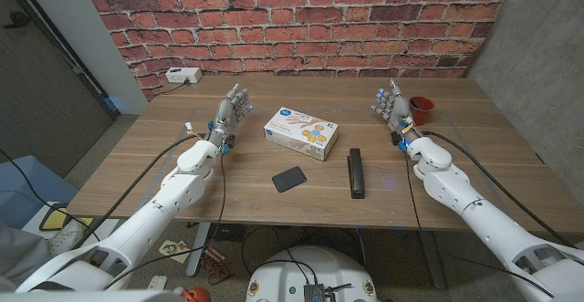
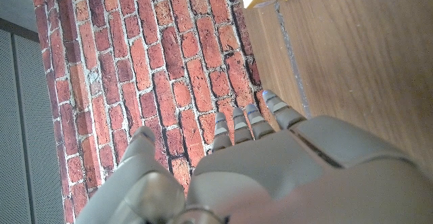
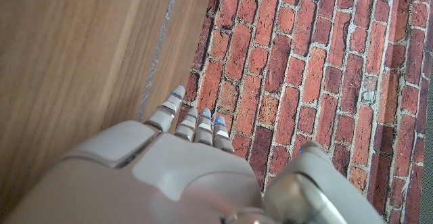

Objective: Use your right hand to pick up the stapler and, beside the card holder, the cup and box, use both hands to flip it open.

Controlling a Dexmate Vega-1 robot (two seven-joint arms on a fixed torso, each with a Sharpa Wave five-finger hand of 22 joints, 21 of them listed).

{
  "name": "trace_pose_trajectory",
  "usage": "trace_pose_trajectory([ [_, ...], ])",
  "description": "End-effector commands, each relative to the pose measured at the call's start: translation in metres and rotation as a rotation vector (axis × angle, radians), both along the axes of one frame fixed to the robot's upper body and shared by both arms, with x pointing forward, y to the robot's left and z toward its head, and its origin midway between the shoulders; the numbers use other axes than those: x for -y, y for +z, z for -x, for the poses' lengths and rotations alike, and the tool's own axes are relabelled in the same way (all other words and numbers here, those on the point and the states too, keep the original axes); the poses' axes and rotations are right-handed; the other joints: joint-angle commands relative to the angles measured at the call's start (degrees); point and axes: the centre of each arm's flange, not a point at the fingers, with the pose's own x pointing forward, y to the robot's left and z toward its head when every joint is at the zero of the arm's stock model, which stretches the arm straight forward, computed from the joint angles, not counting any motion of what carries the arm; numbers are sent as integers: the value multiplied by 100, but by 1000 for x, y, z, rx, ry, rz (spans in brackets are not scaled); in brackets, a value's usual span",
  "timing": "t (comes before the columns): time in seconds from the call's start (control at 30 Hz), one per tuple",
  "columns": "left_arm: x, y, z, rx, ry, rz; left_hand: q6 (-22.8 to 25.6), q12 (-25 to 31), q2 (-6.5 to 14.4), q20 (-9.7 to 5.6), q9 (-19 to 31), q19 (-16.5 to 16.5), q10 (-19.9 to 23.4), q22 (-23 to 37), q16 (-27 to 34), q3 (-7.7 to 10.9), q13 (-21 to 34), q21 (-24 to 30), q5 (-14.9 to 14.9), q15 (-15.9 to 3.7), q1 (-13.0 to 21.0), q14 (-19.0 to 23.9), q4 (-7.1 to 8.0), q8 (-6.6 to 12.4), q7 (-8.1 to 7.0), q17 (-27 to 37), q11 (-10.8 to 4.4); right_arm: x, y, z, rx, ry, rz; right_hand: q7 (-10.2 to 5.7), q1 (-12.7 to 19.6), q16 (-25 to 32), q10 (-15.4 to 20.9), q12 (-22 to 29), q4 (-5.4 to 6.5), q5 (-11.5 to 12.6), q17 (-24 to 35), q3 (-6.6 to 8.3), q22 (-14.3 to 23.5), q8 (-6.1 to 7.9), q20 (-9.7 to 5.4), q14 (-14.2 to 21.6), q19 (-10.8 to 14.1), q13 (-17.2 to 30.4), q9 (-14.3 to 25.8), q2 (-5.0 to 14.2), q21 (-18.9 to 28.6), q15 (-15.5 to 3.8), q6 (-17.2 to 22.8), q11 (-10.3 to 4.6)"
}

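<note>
Fingers on both hands are stretched out straight and apart, holding nothing: the right hand (image 1: 393, 104) is up near the far right of the table (image 1: 182, 170), the left hand (image 1: 234, 110) is over on the far left side, and both wrist views show the fingers pointing at the brick wall (image 1: 301, 24) with nothing between them. The stapler (image 1: 356, 172) is lying flat near the front edge, a bit right of centre, closer to the right hand than the left but still well apart from it. Biggest risk I can see is the grab itself: it's long, narrow and low on the wood, so a sloppy approach could just shove or spin it toward the front edge instead of getting it between fingers and thumb. The small dark red cup (image 1: 422, 109) sits just beside the right hand, so any sideways swing there might knock it. The white and blue box (image 1: 302, 133) is behind and left of the stapler, and the flat black card holder (image 1: 290, 180) is just left of it, so neither blocks a reach from the right, but they do crowd the spot where the left hand has to come in for the flip. There's also a white power strip (image 1: 182, 76) by the wall, out of the way.
</note>
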Motion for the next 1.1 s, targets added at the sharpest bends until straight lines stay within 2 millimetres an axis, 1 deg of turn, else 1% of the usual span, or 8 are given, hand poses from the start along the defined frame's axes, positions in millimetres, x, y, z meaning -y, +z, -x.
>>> trace_pose_trajectory([
  [0.03, 1, -3, -2, -2, -6, 6, 61, 29, 0, -6, 17, 43, 64, 29, 40, 47, 19, 39, 41, 0, 53, 69, -7, 24, -13, 13, -9, -3, 2, -2, -9, 4, 7, 47, 61, 42, 39, 31, -6, 27, 22, 45, 23, 20, 6, 77, 43, 20, 11, 18, 37, -4, 7, -1],
  [0.27, -4, -2, 1, 14, -3, 11, 64, 22, 4, 2, 17, 39, 62, 29, 36, 47, 20, 34, 39, -2, 58, 72, -11, 18, -13, 13, -6, -6, 1, -2, -2, 2, 6, 39, 76, 48, 44, 34, -15, 24, 21, 50, 23, 24, 9, 90, 49, 20, 11, 31, 39, -11, 14, -10],
  [0.3, -6, -1, 1, 18, 0, 11, 64, 23, 5, 2, 17, 39, 65, 29, 36, 47, 20, 34, 39, -2, 58, 73, -11, 18, -8, 13, -5, -7, 1, -2, 3, 4, 10, 49, 94, 67, 110, 59, -29, 19, 18, 53, 23, 41, -14, 144, 85, 19, 10, 34, 52, -15, 56, -24],
  [0.5, -10, -3, 6, 26, 2, 23, 71, 15, 6, 4, 17, 38, 59, 29, 31, 47, 20, 31, 38, 3, 61, 70, -14, 15, -8, 13, -3, -11, 0, -1, 19, -1, 52, 35, 151, 74, 134, 63, -70, 12, 12, 61, 21, 53, -62, 177, 91, 16, 7, 28, 49, -62, 91, -90],
  [0.73, -10, -1, 6, 49, 1, 30, 66, 9, 10, 7, 17, 38, 57, 29, 24, 47, 20, 29, 37, 12, 64, 64, -16, 7, 1, 14, -6, -13, 1, -1, 27, -19, 82, 11, 194, 69, 143, 62, -101, 6, 9, 69, 20, 60, -71, 175, 83, 15, 6, 26, 43, -82, 113, -98],
  [1.1, -17, -10, 14, 49, 19, 35, 58, -1, 17, 13, 17, 36, 58, 30, 19, 46, 21, 24, 35, 24, 66, 66, -19, -5, -4, 15, 4, -14, 0, 1, 37, -30, 136, -40, 278, 64, 172, 65, -164, -9, 2, 82, 19, 67, -82, 182, 66, 12, 3, 15, 34, -165, 148, -155],
])
